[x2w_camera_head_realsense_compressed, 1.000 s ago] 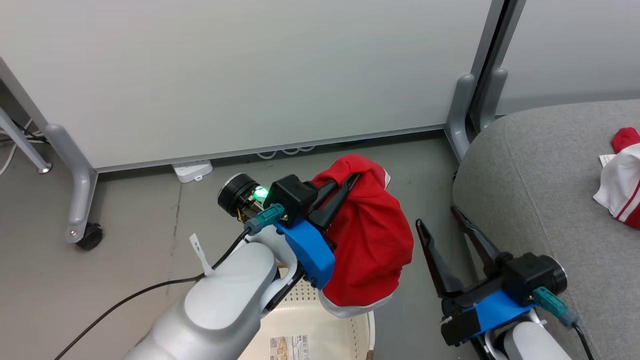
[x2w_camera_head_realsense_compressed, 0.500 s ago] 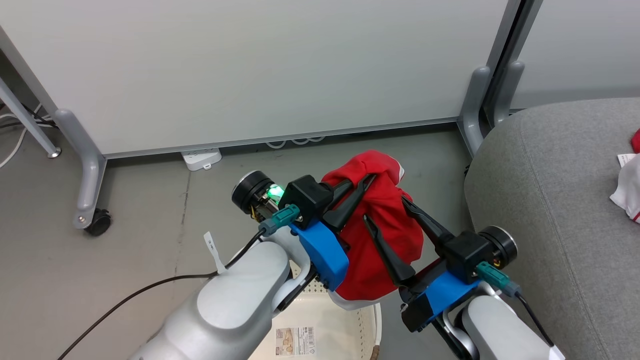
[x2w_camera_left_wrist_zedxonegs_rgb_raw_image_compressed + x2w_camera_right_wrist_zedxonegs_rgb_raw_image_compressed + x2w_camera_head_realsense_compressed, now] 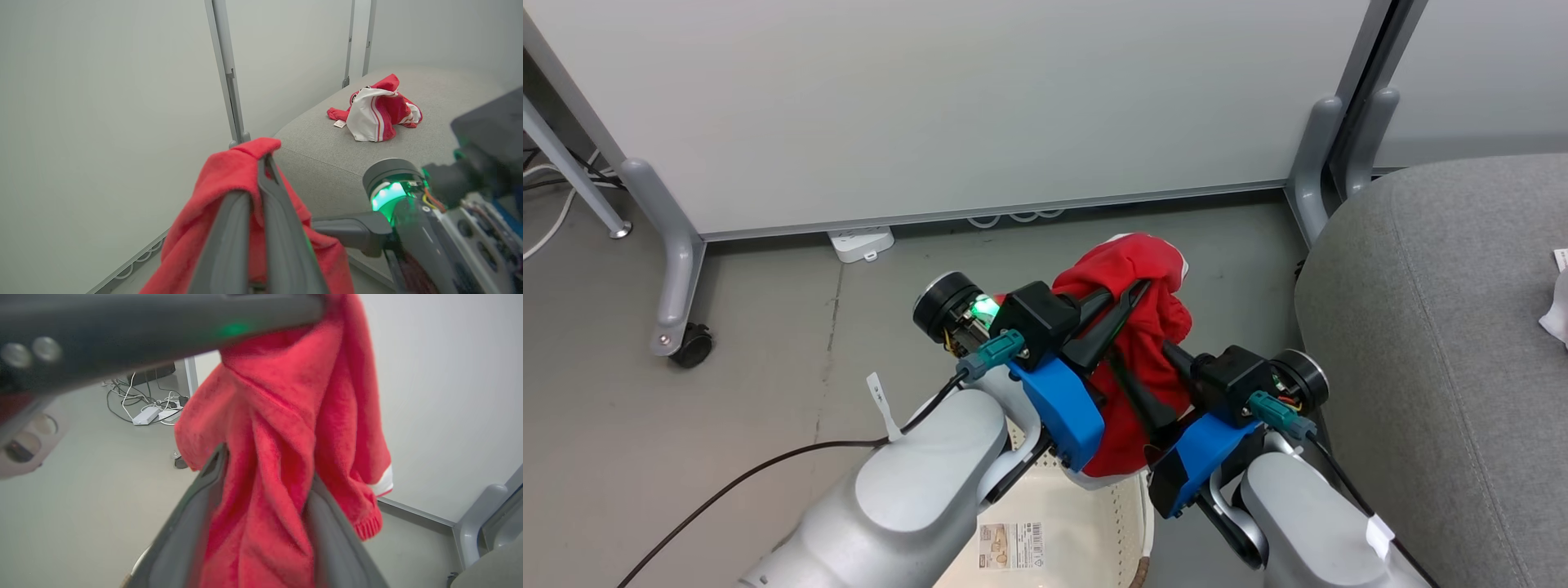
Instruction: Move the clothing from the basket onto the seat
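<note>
Head view: left fingers (image 3: 1119,318) tight on the plain red garment (image 3: 1131,261), right fingers (image 3: 1143,403) apart astride its hanging folds.

Basket (image 3: 1125,510): partly hidden under my left arm (image 3: 915,498) and the plain red garment, near end cut by the frame edge. Its label (image 3: 1011,545) is too small to read. Jersey (image 3: 1558,309) cut off at the right edge. My right gripper (image 3: 265,469) tips are on either side of the plain red garment's folds; they don't pinch it yet.
</note>
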Robot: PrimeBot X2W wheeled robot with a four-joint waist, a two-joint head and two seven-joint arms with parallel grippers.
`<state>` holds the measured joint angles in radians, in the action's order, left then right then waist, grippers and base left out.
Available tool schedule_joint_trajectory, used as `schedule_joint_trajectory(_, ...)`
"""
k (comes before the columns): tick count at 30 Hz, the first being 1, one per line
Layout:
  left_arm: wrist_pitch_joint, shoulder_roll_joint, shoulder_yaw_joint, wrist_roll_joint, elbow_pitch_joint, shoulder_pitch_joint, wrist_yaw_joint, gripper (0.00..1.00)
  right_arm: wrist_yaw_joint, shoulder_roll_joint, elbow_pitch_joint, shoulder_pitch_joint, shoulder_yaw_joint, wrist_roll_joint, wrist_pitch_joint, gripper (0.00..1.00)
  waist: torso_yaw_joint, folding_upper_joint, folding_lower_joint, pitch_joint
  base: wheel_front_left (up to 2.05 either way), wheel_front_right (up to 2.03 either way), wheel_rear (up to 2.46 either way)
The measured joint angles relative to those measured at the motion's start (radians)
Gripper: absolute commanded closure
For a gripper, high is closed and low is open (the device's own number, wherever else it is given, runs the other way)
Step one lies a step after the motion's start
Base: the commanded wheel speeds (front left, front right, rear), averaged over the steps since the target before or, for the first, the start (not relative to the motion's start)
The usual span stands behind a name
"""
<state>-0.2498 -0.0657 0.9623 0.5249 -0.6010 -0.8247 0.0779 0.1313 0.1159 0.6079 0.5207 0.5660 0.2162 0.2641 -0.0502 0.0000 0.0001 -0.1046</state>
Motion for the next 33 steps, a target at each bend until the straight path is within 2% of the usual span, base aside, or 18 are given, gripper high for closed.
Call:
schedule_joint_trajectory(28,-0.009,0.008,0.007,0.008,-0.025,-0.007,0.0,1.0,0.0,-0.01,0.018,0.022,0.005,0.013,0.0,1.0,0.001,0.0,0.0,0.008,0.0,0.0,0.0)
schedule_joint_trajectory(30,-0.009,0.008,0.007,0.011,-0.029,-0.007,0.0,0.0,0.0,-0.01,0.016,0.022,0.004,0.013,0.0,1.0,0.002,0.0,0.0,0.008,0.0,0.0,0.0)
schedule_joint_trajectory(33,-0.009,0.008,0.008,0.02,-0.033,-0.007,0.0,0.0,0.0,-0.01,0.012,0.022,0.002,0.013,0.0,1.0,0.004,0.0,0.0,0.005,0.0,0.0,0.0)
